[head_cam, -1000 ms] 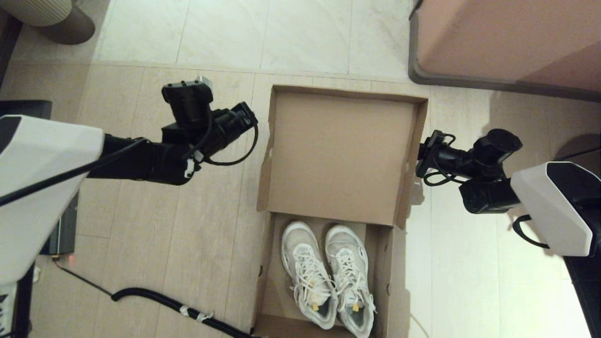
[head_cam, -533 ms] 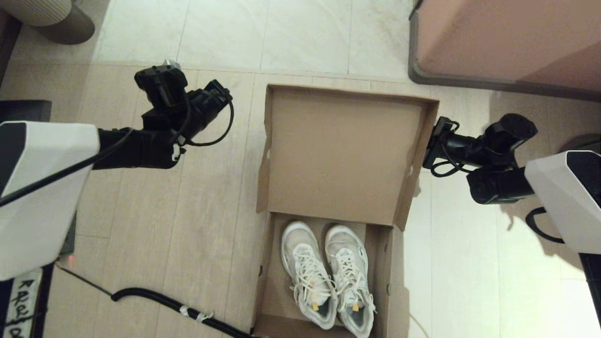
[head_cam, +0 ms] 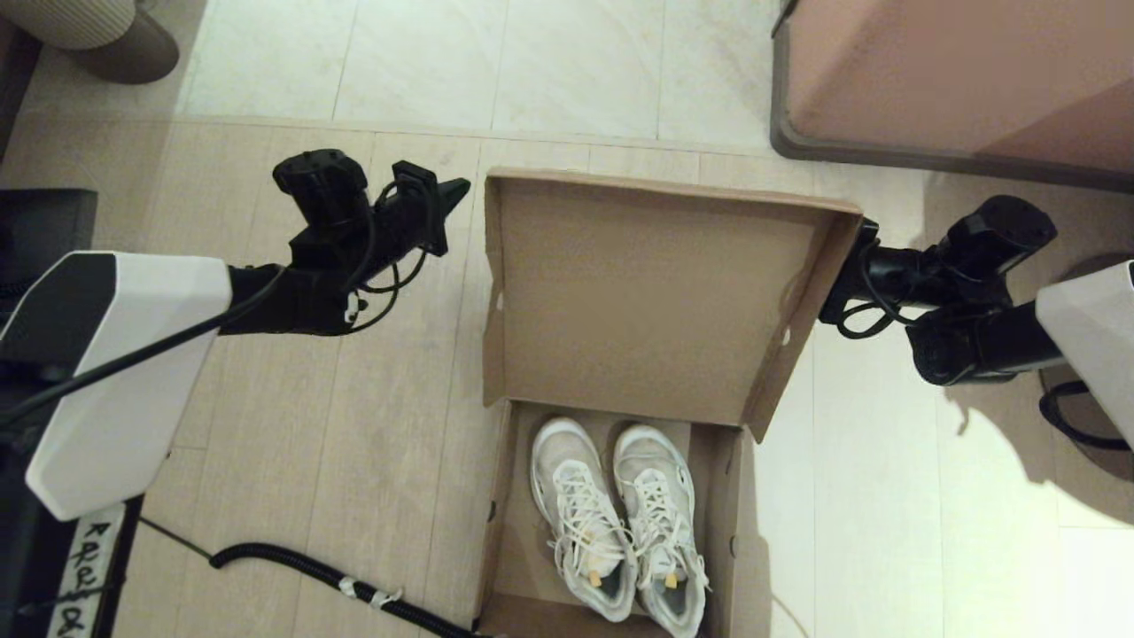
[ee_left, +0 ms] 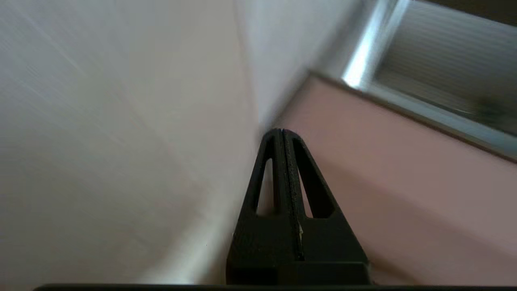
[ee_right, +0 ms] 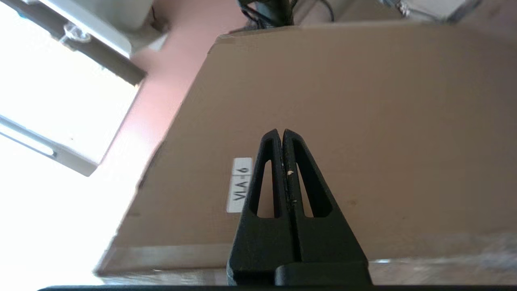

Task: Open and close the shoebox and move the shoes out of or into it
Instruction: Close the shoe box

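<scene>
The brown cardboard shoebox (head_cam: 498,532) stands open on the floor, its hinged lid (head_cam: 647,292) raised with the inner face toward me. Two white lace-up shoes (head_cam: 620,523) lie side by side inside, toes toward the lid. My left gripper (head_cam: 454,190) is shut and empty, hovering just left of the lid's far left corner, apart from it. In the right wrist view my right gripper (ee_right: 281,131) is shut, its tips close against the lid's outer face beside a small white label (ee_right: 241,184). In the head view the lid's right edge hides those fingers.
A big pinkish-brown furniture block with a grey base (head_cam: 957,80) stands at the far right. A black corrugated hose (head_cam: 301,567) lies on the floor at the near left. A round ribbed object (head_cam: 97,35) sits at the far left corner.
The lid's right side has swung up and outward as my right arm moved behind it. My left arm drew back to the left, then turned its gripper toward the lid's corner.
</scene>
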You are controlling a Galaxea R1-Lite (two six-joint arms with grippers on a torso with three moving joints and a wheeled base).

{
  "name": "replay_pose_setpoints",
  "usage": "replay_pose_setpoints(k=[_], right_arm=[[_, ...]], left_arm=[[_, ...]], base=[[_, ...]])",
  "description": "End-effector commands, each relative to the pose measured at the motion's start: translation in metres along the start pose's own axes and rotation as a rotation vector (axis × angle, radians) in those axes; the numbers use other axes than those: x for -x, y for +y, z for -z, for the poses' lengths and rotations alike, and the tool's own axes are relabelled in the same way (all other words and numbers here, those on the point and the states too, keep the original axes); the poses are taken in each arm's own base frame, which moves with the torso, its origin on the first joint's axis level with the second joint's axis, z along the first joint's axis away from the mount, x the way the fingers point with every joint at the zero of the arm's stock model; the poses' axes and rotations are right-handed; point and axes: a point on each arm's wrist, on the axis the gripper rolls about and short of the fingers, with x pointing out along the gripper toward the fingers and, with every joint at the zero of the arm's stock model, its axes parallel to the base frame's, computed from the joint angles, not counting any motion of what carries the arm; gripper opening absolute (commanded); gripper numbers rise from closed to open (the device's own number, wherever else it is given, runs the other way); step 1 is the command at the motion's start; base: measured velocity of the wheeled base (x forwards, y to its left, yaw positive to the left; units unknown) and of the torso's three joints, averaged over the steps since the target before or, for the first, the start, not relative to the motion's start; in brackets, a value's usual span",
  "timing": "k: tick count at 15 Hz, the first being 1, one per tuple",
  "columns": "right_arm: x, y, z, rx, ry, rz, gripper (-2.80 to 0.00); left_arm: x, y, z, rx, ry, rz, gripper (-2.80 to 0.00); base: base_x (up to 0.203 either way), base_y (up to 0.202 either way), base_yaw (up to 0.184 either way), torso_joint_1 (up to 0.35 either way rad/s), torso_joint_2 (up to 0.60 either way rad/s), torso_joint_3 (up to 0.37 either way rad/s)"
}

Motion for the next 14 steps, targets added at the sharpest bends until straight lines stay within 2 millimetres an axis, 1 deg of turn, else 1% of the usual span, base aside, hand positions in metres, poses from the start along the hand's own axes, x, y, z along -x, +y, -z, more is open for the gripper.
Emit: replay_pose_setpoints(k=[1, 4, 5, 7, 9, 11, 12, 14], right_arm=[[0.0, 0.007, 0.016, -0.01, 0.013, 0.007, -2.8], [0.003, 0.007, 0.033, -0.023, 0.033, 0.024, -2.8], [0.003, 0.009, 0.039, -0.029, 0.036, 0.028, -2.8], [0.005, 0.008, 0.048, -0.031, 0.048, 0.036, -2.8], [0.004, 0.0, 0.06, -0.062, 0.061, 0.046, -2.8], [0.004, -0.007, 0.071, -0.105, 0.068, 0.054, -2.8], [0.004, -0.007, 0.079, -0.119, 0.071, 0.057, -2.8], [0.006, -0.007, 0.093, -0.139, 0.073, 0.062, -2.8]], left_arm=[[-0.007, 0.012, 0.015, 0.091, 0.056, 0.001, -2.8], [-0.017, 0.025, 0.043, 0.113, 0.161, 0.041, -2.8], [-0.019, 0.027, 0.049, 0.112, 0.184, 0.057, -2.8], [-0.02, 0.027, 0.054, 0.104, 0.227, 0.086, -2.8], [-0.02, 0.027, 0.06, 0.088, 0.357, 0.131, -2.8], [-0.02, 0.025, 0.063, 0.073, 0.424, 0.165, -2.8], [-0.019, 0.022, 0.063, 0.061, 0.449, 0.188, -2.8], [-0.02, 0.014, 0.072, 0.055, 0.475, 0.215, -2.8]], base=[[0.0, 0.0, 0.0, 0.0, 0.0, 0.0], [0.0, 0.0, 0.0, 0.0, 0.0, 0.0], [0.0, 0.0, 0.0, 0.0, 0.0, 0.0], [0.0, 0.0, 0.0, 0.0, 0.0, 0.0], [0.0, 0.0, 0.0, 0.0, 0.0, 0.0], [0.0, 0.0, 0.0, 0.0, 0.0, 0.0], [0.0, 0.0, 0.0, 0.0, 0.0, 0.0], [0.0, 0.0, 0.0, 0.0, 0.0, 0.0]])
